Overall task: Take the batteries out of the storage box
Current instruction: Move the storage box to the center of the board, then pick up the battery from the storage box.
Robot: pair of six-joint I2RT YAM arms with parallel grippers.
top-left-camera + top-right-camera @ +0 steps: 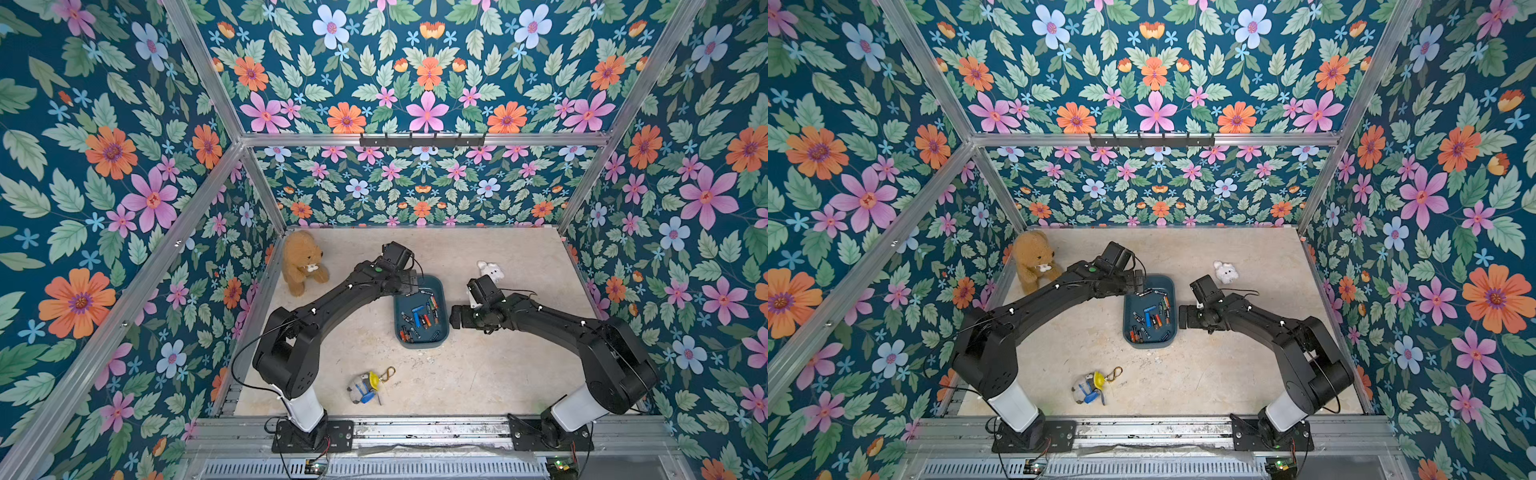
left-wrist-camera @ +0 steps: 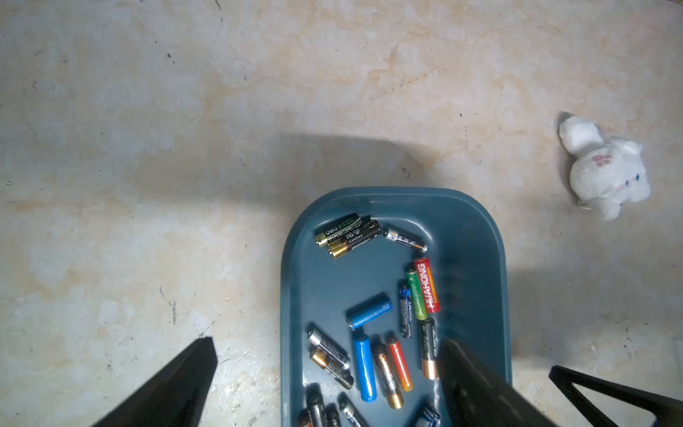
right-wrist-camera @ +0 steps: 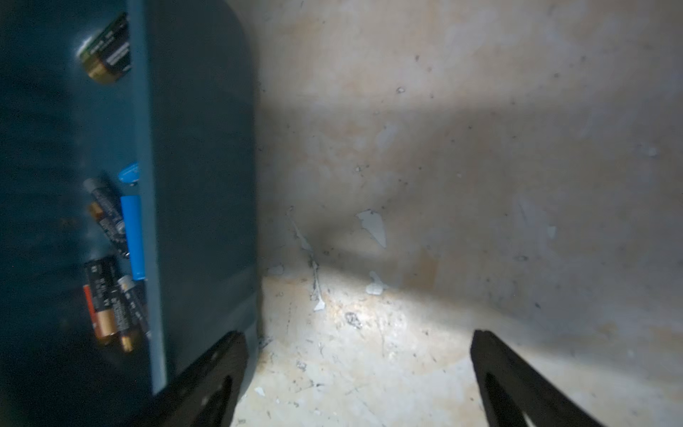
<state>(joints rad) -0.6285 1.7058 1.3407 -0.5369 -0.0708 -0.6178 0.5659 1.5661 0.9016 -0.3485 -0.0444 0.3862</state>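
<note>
Batteries (image 2: 364,366) fill storage box (image 2: 406,193) (right gripper (image 3: 354,338) beside its outer wall).

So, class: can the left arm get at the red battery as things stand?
Probably yes: the left gripper is open over the lidless storage box, and the red battery lies uncovered, though a green battery hugs its side.

Bare table (image 1: 498,374) lies open in front of the storage box (image 1: 443,332), while the left pincer (image 1: 411,286) overhangs its far end and the right pincer (image 1: 454,318) crowds its right wall.
</note>
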